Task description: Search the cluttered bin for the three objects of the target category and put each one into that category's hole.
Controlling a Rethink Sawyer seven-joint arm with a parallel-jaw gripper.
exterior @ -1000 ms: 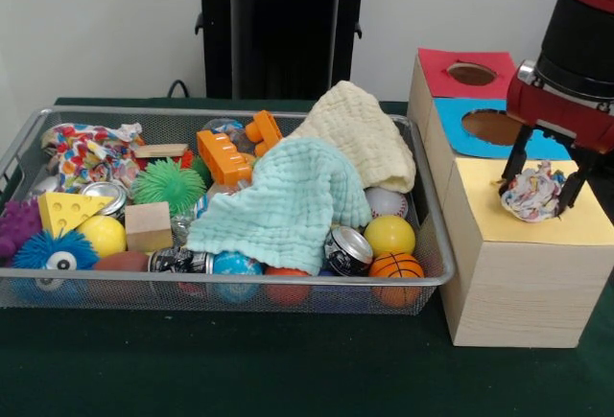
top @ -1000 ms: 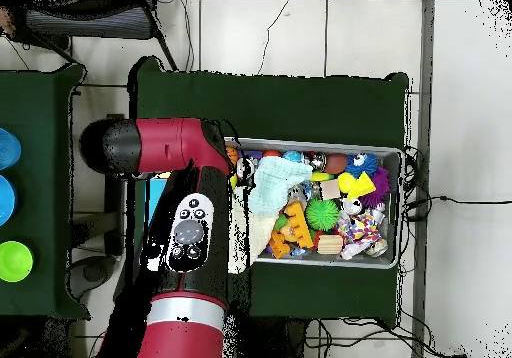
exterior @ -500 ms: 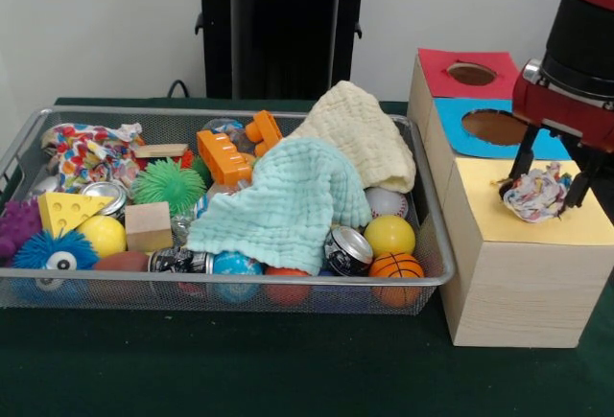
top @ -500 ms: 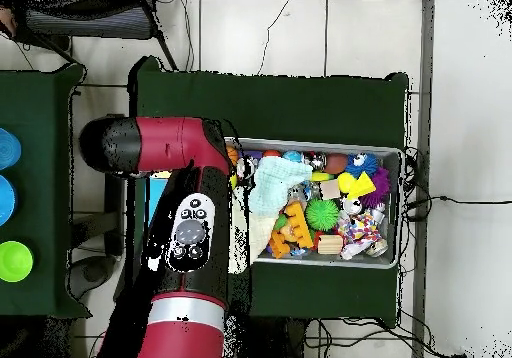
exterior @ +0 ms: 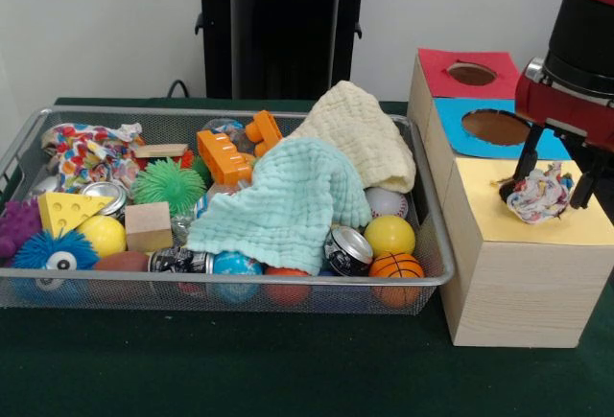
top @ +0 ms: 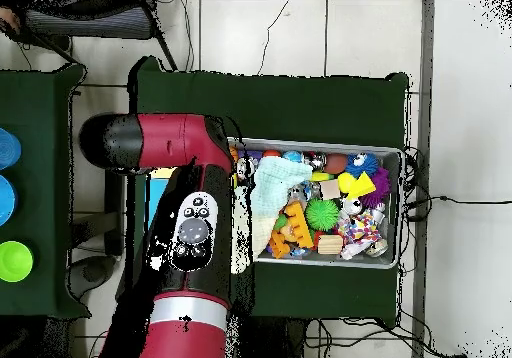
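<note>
A crumpled patterned cloth ball (exterior: 539, 196) sits between the two black fingers of my gripper (exterior: 555, 185), just over the yellow top (exterior: 499, 225) of the nearest wooden box. The gripper is open around the ball. The yellow box's hole is hidden behind ball and fingers. The wire bin (exterior: 240, 288) to the left holds a mint cloth (exterior: 283, 206), a cream cloth (exterior: 360, 134) and a colourful patterned cloth (exterior: 86, 149) at its far left corner. In the overhead view my red arm (top: 190, 234) covers the boxes and the gripper; the bin (top: 395, 159) lies to its right.
Behind the yellow box stand a blue-topped box (exterior: 456, 129) and a red-topped box (exterior: 436, 72), each with an open hole. The bin also holds balls, crushed cans, orange bricks (exterior: 225, 153), a wooden block (exterior: 149, 225) and spiky toys. Green cloth covers the table.
The gripper has drifted slightly right and up over the yellow box, and the cloth ball moved with it. The bin's contents are unchanged.
</note>
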